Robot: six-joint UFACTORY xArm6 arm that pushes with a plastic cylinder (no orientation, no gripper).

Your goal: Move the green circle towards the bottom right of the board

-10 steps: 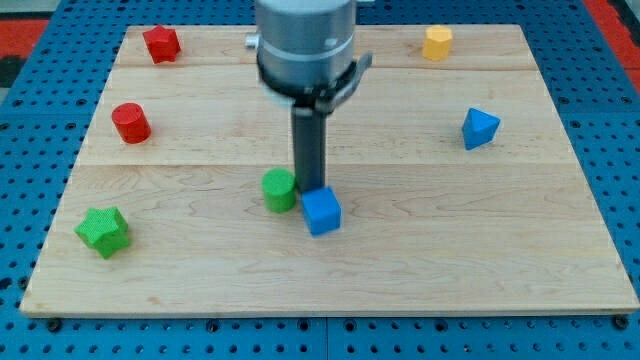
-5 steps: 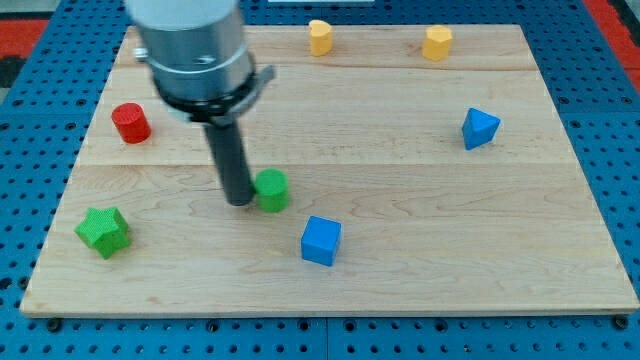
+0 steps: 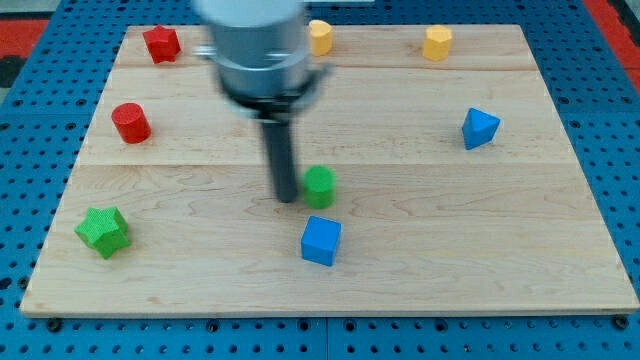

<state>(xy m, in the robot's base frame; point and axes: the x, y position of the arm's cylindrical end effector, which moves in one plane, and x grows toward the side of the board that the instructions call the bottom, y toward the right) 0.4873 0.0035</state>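
The green circle (image 3: 319, 187) is a short green cylinder near the middle of the wooden board (image 3: 480, 250). My tip (image 3: 286, 197) stands just to its left, touching or almost touching its side. The rod rises from there to the arm's grey body at the view's top. A blue cube (image 3: 321, 240) lies just below the green circle, apart from it.
A green star block (image 3: 103, 231) lies at the lower left. A red cylinder (image 3: 130, 122) and a red block (image 3: 160, 43) are at the upper left. Two yellow blocks (image 3: 319, 36) (image 3: 436, 42) sit along the top edge. A blue angular block (image 3: 479, 128) is at the right.
My tip went round to the green circle's left side and then moved right, pushing the circle about 45 pixels rightwards. The blue cube shifted slightly down early on.
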